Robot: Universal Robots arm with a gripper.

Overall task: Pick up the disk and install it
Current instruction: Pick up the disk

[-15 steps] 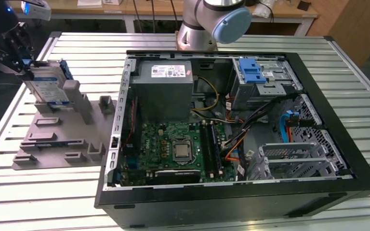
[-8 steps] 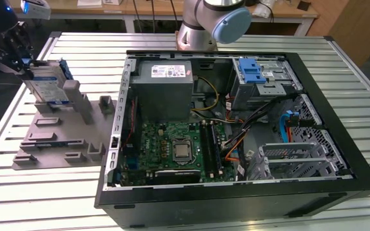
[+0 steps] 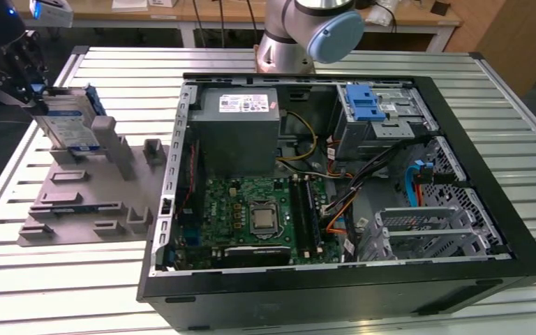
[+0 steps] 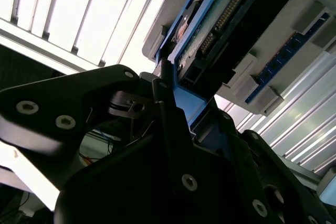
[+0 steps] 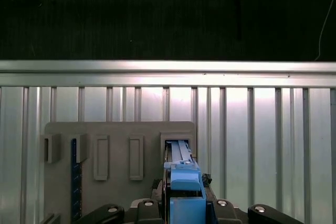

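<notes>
Slatted metal table [image 3: 63,293] is seen under the gripper [image 3: 37,98], which is clamped on the disk [image 3: 70,124], held upright at a slot of the grey rack [image 3: 82,209] just below. The open computer case [image 3: 343,286], well aside, is shown in the exterior view. The disk's connector edge [image 4: 226,19], beyond the dark fingers [image 4: 169,114], is revealed in the second wrist view.

An open computer case [image 3: 343,296] is laid on a slatted metal table [image 3: 54,296]; a grey slotted fixture [image 3: 82,209] is set beside it.
</notes>
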